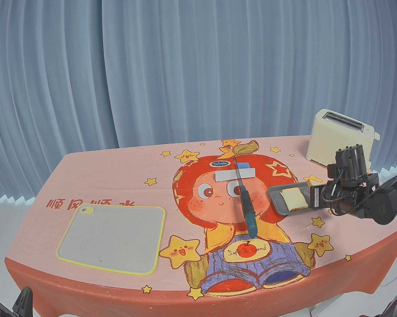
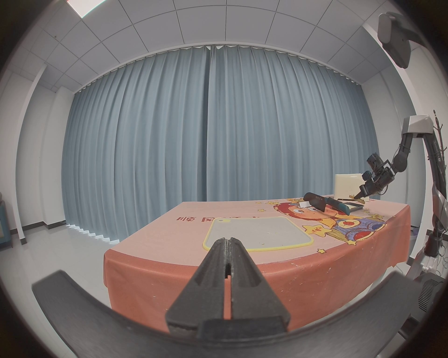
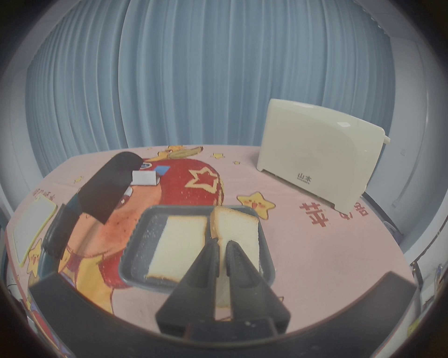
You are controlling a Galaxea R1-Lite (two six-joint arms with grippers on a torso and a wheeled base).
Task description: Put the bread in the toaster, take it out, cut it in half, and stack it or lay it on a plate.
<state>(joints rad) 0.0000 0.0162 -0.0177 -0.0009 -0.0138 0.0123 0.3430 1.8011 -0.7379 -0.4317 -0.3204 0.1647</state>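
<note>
Two pale bread slices are on a dark grey plate (image 3: 140,261) near the right side of the table. One slice (image 3: 179,244) lies flat. The other slice (image 3: 235,230) is tilted up at the plate's edge, with my right gripper (image 3: 221,247) shut on its near edge. From the head, the plate (image 1: 276,197), the bread (image 1: 294,199) and the right gripper (image 1: 314,196) sit just in front of the cream toaster (image 1: 337,135), whose slots are empty. My left gripper (image 2: 227,265) is shut on nothing, low off the table's front left corner.
A teal-handled knife (image 1: 248,209) lies mid-table, its blade propped on a small white block (image 1: 227,175). A grey cutting board with a yellow rim (image 1: 112,238) lies at the front left. The toaster (image 3: 322,151) stands close behind the plate.
</note>
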